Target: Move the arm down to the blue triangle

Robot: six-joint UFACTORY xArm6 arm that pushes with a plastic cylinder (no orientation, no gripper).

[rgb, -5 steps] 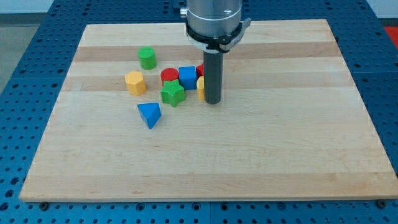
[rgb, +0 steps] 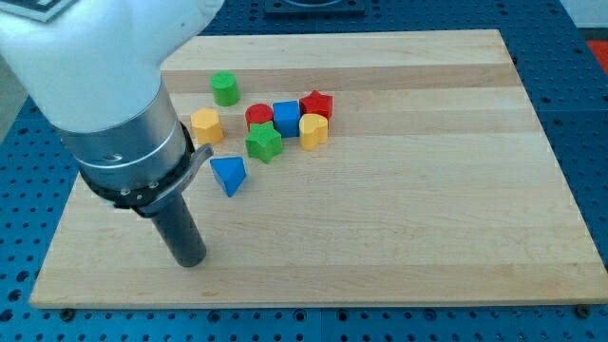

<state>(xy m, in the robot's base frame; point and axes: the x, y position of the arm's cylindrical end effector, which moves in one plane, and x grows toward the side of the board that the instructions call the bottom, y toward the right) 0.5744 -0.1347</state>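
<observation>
Pale wooden board (rgb: 380, 237) is seen laid on a blue perforated table (rgb: 579, 142), which shows around its edges. Nearest the view's bottom, at the left, my tip (rgb: 191, 261) is planted on the bare wood; nothing is held or touched by it, the rod being a plain bar with nothing to open. Up and to the right of it, well apart, the blue triangle (rgb: 229, 175) is found, its narrow end aimed toward the view's bottom and its long axis run roughly top to bottom. Beyond it a green star (rgb: 264, 142), a yellow hexagonal block (rgb: 205, 125), a red cylinder (rgb: 258, 117), a blue cube (rgb: 286, 118), a yellow block (rgb: 313, 130) and a red star (rgb: 316, 104) are clustered. Farthest, a green cylinder (rgb: 225, 87) is set alone.
</observation>
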